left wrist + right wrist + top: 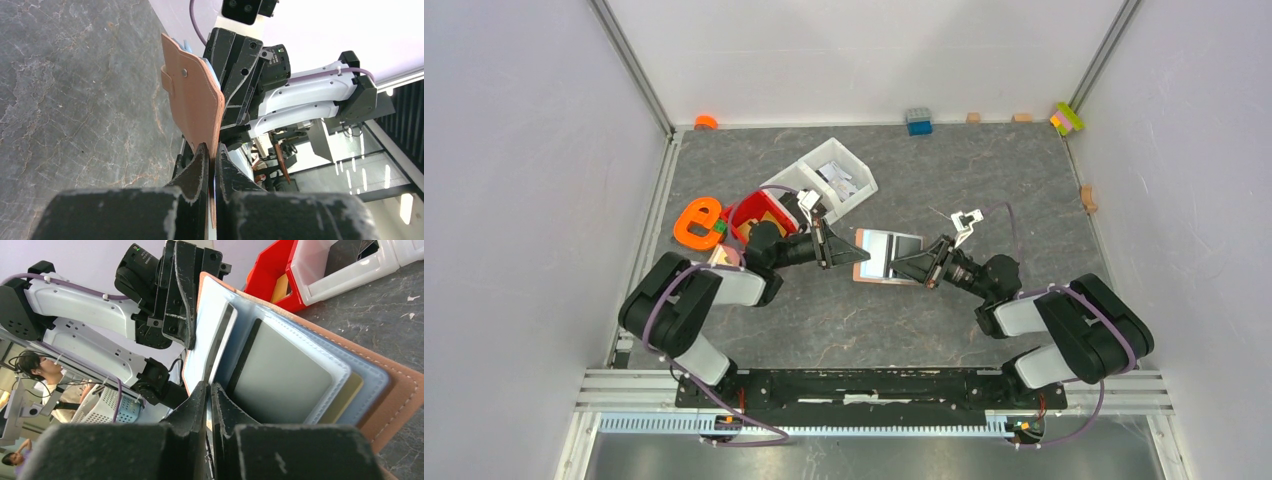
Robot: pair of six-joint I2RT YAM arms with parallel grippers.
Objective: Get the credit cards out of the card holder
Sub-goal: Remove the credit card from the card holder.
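The holder hangs opened out between the two tools over the middle of the grey worktop, just to the right of the red bin and the white tray. The left tool has its fingers pressed all but together on one edge of the holder, with only the thickness of the tan leather between them. In the left wrist view the brown outer face shows, with its little tab and a metal snap. The right tool grips from the opposite side, its fingers likewise nearly closed. They pinch the near end of a thin pale card, seen almost edge-on and standing proud of the light blue lining. Whether a fold of the lining is caught with it cannot be told. Beside it a grey card sits in a stitched blue pocket, and behind that a strip of the yellow card shows at the rim of a further pocket. The brown outer edge runs beyond them both. From above, the inside of the holder faces up, a pale panel toward the left tool and a darker one toward the right. Neither wrist view shows the holder touching the worktop.
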